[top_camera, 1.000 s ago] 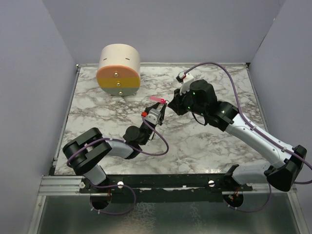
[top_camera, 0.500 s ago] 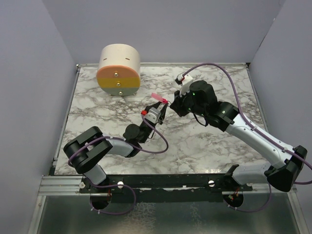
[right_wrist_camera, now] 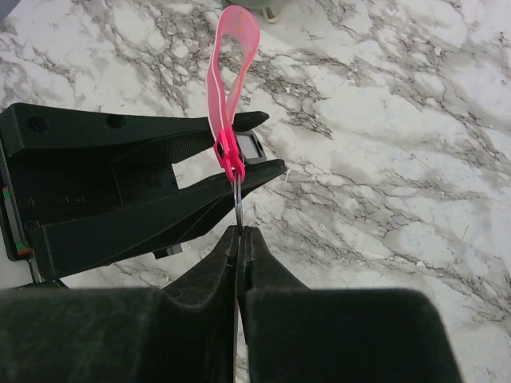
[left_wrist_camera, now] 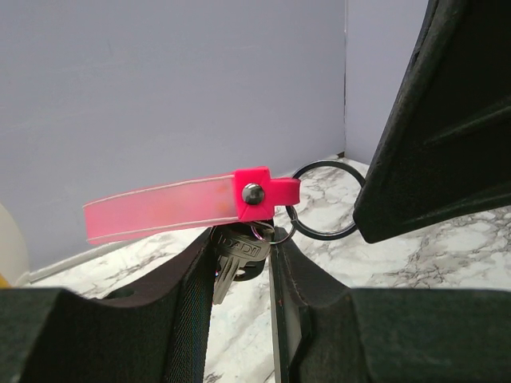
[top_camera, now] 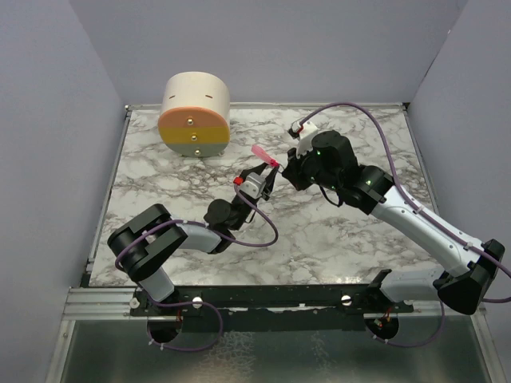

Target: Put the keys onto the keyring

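**A:** Claws first. The left claw has its jaws partly closed, with a metal key pinched between the fingers. The right claw has its jaws pressed fully together on the near rim of the dark wire keyring, which is edge-on to that wrist camera.

**B:** And outward from the grips?

**A:** A pink strap, riveted at one end, juts out sideways from above the key's head. A small ring at the head overlaps the keyring's rim in the left wrist view. I cannot tell whether it is threaded on or only lying against it. The whole cluster is held in the air above the bench, over its middle and somewhat toward the far edge. A cream-and-orange drum sits at the far left corner, well apart.

**B:** Which step?

**A:** My judgement is that this is a handover in the air, from the right claw to the left. Each claw has its part and the claws are tip to tip. I would not log it as done.

**B:** What does the next move need?

**A:** The right claw should open and let go of the keyring. The left claw then has to keep hold of the key as the right claw lets go. The travel should be small and slow, because the fingers are nearly touching. Watch for the key twisting in the half-closed grip, and for the strap getting in the way.
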### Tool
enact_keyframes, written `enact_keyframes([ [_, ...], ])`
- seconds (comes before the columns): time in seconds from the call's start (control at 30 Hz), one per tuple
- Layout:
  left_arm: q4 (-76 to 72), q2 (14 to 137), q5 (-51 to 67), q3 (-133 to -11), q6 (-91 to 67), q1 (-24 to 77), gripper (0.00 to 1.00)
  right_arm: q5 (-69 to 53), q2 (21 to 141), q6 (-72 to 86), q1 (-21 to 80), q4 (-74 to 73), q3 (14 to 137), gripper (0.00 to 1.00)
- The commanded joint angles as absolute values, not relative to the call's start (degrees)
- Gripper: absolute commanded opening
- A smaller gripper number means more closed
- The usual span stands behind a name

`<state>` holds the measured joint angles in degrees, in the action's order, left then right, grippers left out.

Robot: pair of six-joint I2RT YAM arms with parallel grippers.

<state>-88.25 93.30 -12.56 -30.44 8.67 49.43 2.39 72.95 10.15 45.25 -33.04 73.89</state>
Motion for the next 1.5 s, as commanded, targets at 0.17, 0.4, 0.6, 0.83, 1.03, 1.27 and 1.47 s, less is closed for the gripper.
enact_keyframes([
  [0.17, -97.5, 94.2, -13.8, -32.4, 8.5, 46.6, 0.0, 5.6, 70.6, 8.7, 45.0, -39.9, 77.3, 0.01],
  [0.4, -98.0, 94.6, -12.4, -31.3, 7.0, 46.6, 0.0, 6.7, 70.1, 7.9, 44.9, -41.9, 79.8, 0.01],
  [0.6, -99.0, 94.8, -11.6, -30.9, 7.1, 46.6, 0.0, 6.6, 72.3, 6.8, 45.0, -46.1, 83.0, 0.01],
  [0.83, -97.9, 94.6, -11.1, -32.3, 7.3, 46.5, 0.0, 6.3, 74.1, 5.8, 45.0, -49.1, 85.4, 0.01],
  [1.03, -98.4, 93.5, -8.8, -30.7, 6.6, 46.5, 0.0, 8.2, 72.7, 7.3, 45.0, -45.7, 82.1, 0.01],
  [1.27, -92.6, 88.1, 1.5, -26.9, 6.0, 46.1, 0.0, 11.9, 69.0, 7.4, 44.9, -34.7, 74.0, 0.04],
  [1.47, -75.9, 82.3, 7.6, -28.3, -0.6, 45.6, 0.0, 13.2, 67.3, 8.4, 43.6, -30.2, 69.3, 0.22],
])
